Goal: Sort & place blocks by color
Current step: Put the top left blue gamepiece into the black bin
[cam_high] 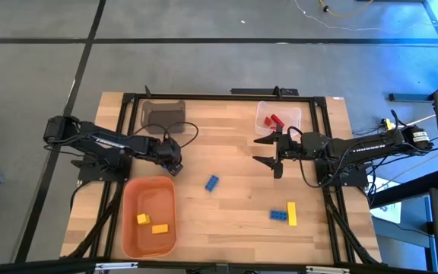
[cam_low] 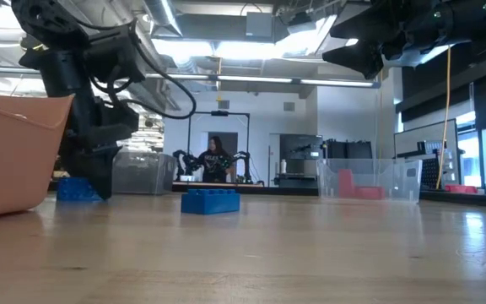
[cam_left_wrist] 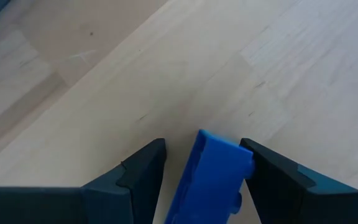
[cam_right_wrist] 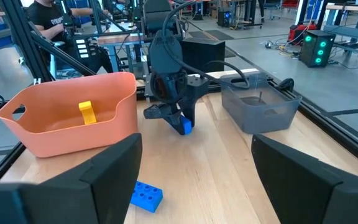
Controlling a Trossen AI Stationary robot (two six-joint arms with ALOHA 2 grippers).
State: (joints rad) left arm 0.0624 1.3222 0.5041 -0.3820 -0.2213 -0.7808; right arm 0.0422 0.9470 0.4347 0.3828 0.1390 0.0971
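Observation:
My left gripper (cam_high: 176, 164) (cam_left_wrist: 204, 149) stands just off the orange bin's far right corner, part open around a blue block (cam_left_wrist: 213, 174) (cam_right_wrist: 184, 127). My right gripper (cam_high: 267, 150) (cam_right_wrist: 197, 146) hangs open above the table near the clear bin (cam_high: 278, 118), which holds red blocks (cam_high: 274, 120). A second blue block (cam_high: 212, 183) (cam_low: 210, 201) lies flat mid-table. A blue and a yellow block (cam_high: 286, 214) lie together on the table toward the near right. Two yellow blocks (cam_high: 150, 223) lie in the orange bin (cam_high: 128, 205). My left gripper has the blue block between its two part-open fingers, which come from above, pointing down. One finger (cam_left_wrist: 269, 171) lies against the block's upper corner (cam_left_wrist: 244, 155); the block sits slanted in the gap. Its lower end (cam_low: 78, 189) is at or just above the tabletop.
A grey bin (cam_high: 163, 114) stands at the far edge behind my left gripper. A black frame rail (cam_high: 226, 97) borders the table. Bare wood lies between the two arms around the loose blue block. A person (cam_low: 215, 160) sits far off in the room.

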